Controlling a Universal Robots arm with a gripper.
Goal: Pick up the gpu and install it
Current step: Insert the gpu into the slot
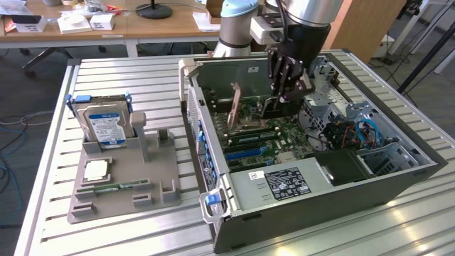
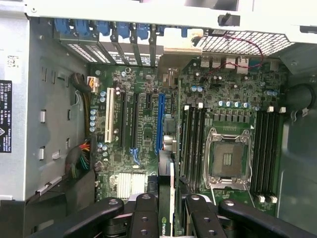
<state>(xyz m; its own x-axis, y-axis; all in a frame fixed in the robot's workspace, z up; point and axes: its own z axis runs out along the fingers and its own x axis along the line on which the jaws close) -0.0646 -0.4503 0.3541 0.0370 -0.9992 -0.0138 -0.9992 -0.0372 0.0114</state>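
The gpu (image 2: 171,196) is a thin dark card, seen edge-on in the wrist view with a green logo near my fingers. My gripper (image 2: 171,218) is shut on it, with black fingers (image 2: 143,215) on either side. The card hangs above the motherboard (image 2: 233,99), close to the blue expansion slot (image 2: 159,124) and roughly in line with it. In the exterior view my gripper (image 1: 286,96) reaches down into the open computer case (image 1: 313,192), with the dark gpu (image 1: 276,109) below its fingers, just over the board.
A white slot (image 2: 108,116) and black slots (image 2: 133,121) lie beside the blue one. The CPU socket (image 2: 227,158) and memory slots (image 2: 193,144) are close by. On the exterior view's left, a grey fixture (image 1: 160,165) holds a hard drive (image 1: 106,125), a chip (image 1: 96,169) and a memory stick (image 1: 114,186).
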